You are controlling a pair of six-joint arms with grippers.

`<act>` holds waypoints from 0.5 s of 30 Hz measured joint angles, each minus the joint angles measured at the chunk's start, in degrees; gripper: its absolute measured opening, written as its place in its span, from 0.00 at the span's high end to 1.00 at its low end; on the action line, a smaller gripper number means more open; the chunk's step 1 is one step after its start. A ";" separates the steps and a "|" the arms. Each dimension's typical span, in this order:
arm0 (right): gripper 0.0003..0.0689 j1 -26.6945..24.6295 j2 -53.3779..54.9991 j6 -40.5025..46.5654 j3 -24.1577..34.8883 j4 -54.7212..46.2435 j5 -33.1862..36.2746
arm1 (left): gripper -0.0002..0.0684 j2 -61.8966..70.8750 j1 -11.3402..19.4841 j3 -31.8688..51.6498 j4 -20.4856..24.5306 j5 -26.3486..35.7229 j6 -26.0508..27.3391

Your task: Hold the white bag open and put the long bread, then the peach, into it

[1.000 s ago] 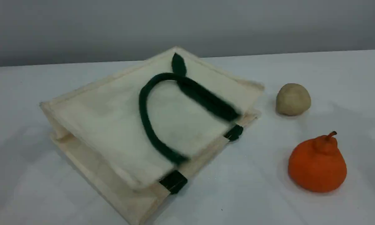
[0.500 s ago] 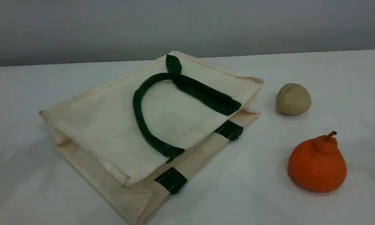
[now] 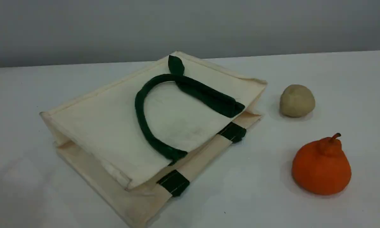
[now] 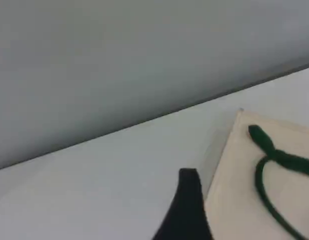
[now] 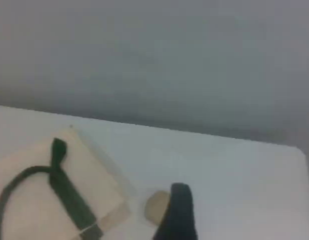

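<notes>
The white bag (image 3: 107, 126) lies flat on the table with its mouth toward the front right, and a dark green handle (image 3: 139, 110) is draped over its top panel. The long bread and the peach are out of view. Neither gripper shows in the scene view. In the left wrist view, one dark fingertip of my left gripper (image 4: 188, 200) hovers over the table beside the bag's far corner (image 4: 244, 200), touching nothing. My right gripper (image 5: 179, 210) shows one fingertip above the table, right of the bag (image 5: 29, 210), and holds nothing.
A round beige ball (image 3: 297, 100) sits right of the bag and shows behind the right fingertip as the beige ball (image 5: 155, 207). An orange pear-shaped fruit (image 3: 321, 166) with a stem stands at the front right. A grey wall backs the table.
The bag's top panel and green handle dropped and settled flat; a second ago they were raised and blurred. The ball and the orange fruit have not moved.
</notes>
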 joint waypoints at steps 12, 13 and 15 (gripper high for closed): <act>0.16 0.00 -17.66 -0.28 5.09 5.01 5.38 | 0.17 -28.28 0.00 25.39 1.34 -0.12 -1.14; 0.16 0.00 -18.95 -0.28 6.46 5.01 5.50 | 0.17 -31.06 0.00 27.77 1.29 -0.12 -1.14; 0.16 0.00 -22.05 -0.34 9.52 5.01 6.03 | 0.17 -36.25 0.00 32.13 1.22 -0.12 -1.34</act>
